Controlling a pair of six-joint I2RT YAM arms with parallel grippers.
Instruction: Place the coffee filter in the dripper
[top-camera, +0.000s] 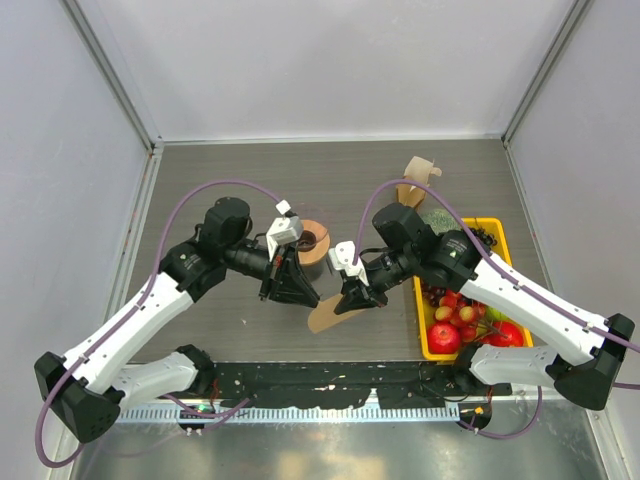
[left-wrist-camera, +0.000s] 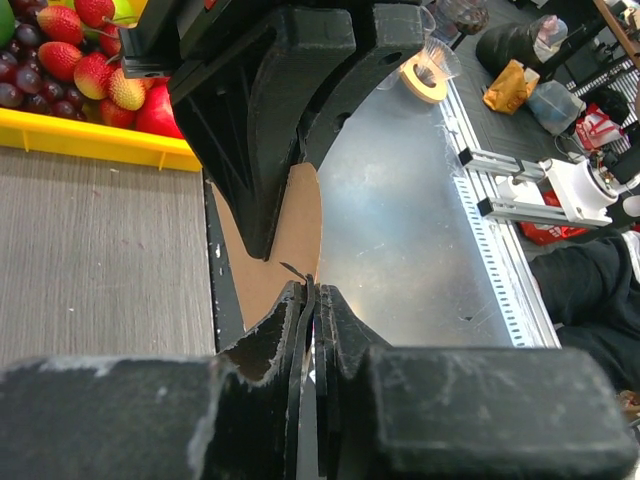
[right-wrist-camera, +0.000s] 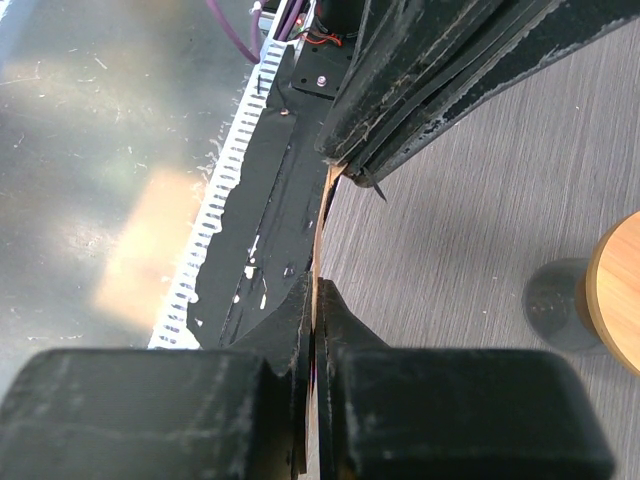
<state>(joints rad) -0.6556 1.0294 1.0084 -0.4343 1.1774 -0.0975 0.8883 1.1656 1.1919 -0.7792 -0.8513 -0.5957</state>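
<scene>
Pinched shut, the left fingers (left-wrist-camera: 272, 335) grip one edge of the coffee filter (top-camera: 322, 318), with the dripper (top-camera: 312, 240) waiting just behind them, no paper in it yet. Tan paper spans across to the right fingers (right-wrist-camera: 345, 325), clamped on its other edge near the front of the counter (top-camera: 235, 322). Held from both sides, I'd guess, to spread the cone open.

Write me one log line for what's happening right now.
filter: pinched from both sides, not yet in dripper | left jaws: shut on filter | right jaws: shut on filter
</scene>
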